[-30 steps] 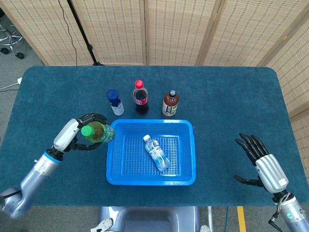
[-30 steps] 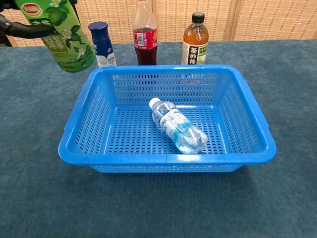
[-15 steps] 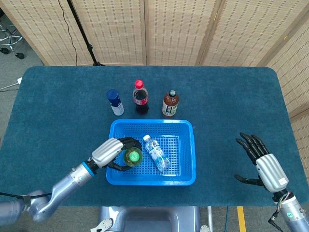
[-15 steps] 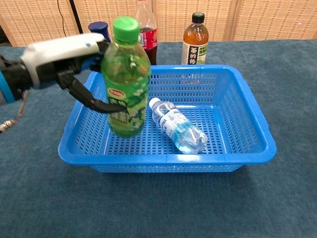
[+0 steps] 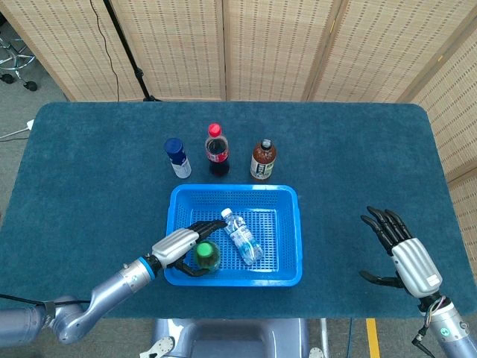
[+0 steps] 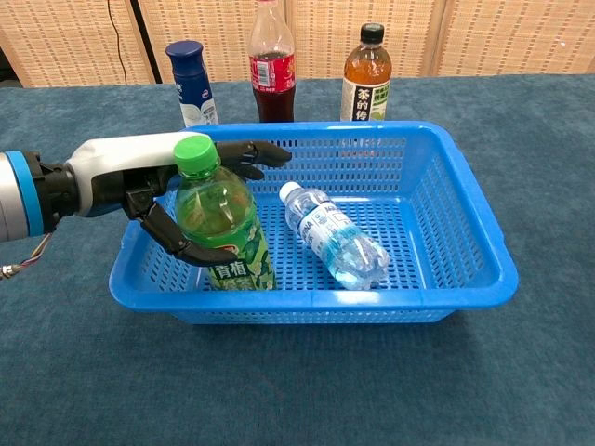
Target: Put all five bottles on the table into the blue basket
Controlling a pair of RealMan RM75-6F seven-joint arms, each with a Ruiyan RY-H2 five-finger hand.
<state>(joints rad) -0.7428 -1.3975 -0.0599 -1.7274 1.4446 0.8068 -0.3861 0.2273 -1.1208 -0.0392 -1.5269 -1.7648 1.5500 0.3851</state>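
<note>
A green bottle [image 5: 206, 256] [image 6: 223, 228] stands upright on the floor of the blue basket [image 5: 294, 239] [image 6: 465, 186], in its front left corner. My left hand [image 5: 182, 242] [image 6: 139, 177] is open around it: the thumb curls round its front and the fingers stretch out behind it. A clear water bottle [image 5: 242, 237] [image 6: 335, 237] lies in the basket's middle. Behind the basket stand a blue bottle [image 5: 177, 157] [image 6: 191, 84], a red-capped cola bottle [image 5: 217, 149] [image 6: 271, 70] and a brown tea bottle [image 5: 262, 159] [image 6: 365, 79]. My right hand [image 5: 406, 250] is open and holds nothing, far right near the table's front edge.
The table is covered in dark blue cloth [image 5: 358, 164]. Folding screens [image 5: 268, 45] stand behind it. The three standing bottles are close to the basket's back wall.
My left hand carried the green bottle from left of the basket over its rim and lowered it to the basket floor. Its fingers have loosened and straightened. The right hand has stayed put.
</note>
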